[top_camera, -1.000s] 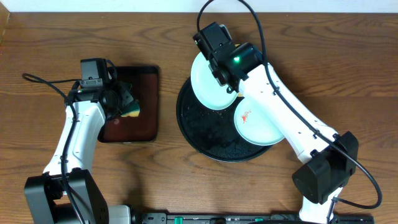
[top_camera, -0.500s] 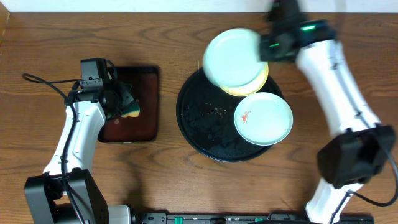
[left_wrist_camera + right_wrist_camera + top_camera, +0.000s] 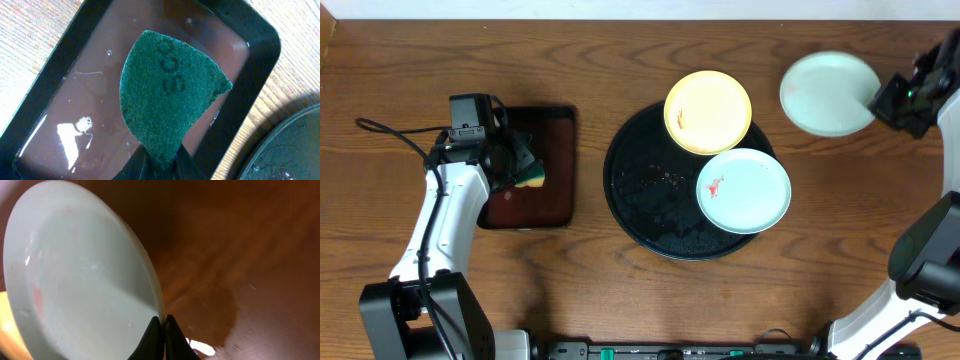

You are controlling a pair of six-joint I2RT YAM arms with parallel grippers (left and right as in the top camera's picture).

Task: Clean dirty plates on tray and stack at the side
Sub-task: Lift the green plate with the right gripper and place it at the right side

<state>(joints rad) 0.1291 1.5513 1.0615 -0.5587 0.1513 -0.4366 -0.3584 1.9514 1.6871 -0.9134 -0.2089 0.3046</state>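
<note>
Overhead, far right: pale plate (image 3: 828,92) pinched at its rim by R gripper (image 3: 880,100), well clear of tray (image 3: 640,215), over wood of table (image 3: 620,300). Resting on wood or lifted off it: can't tell.

Via R wrist cam: dark fingertips (image 3: 153,340) closed tight on the rim, plate tilted, faint pinkish trace on inner face, wet patch w/ glare on wood beyond.

On tray: yellow plate (image 3: 708,112) at back edge, partly overhanging rim, small orange smear left of centre. Just in front, smeared plate (image 3: 743,190) at tray's right side, red-orange mark near left edge, edge meeting yellow plate's. Specks across tray's bare left half.

Far left: L gripper (image 3: 523,165) clamped on sponge (image 3: 532,178), over brown tray (image 3: 555,205), well apart from the plates.

Via L wrist cam: green scouring face fanned out from shut fingers (image 3: 150,167) at bottom of shot, thin film of liquid w/ bubbles and glare below. Sponge touching liquid or not: can't tell.
</note>
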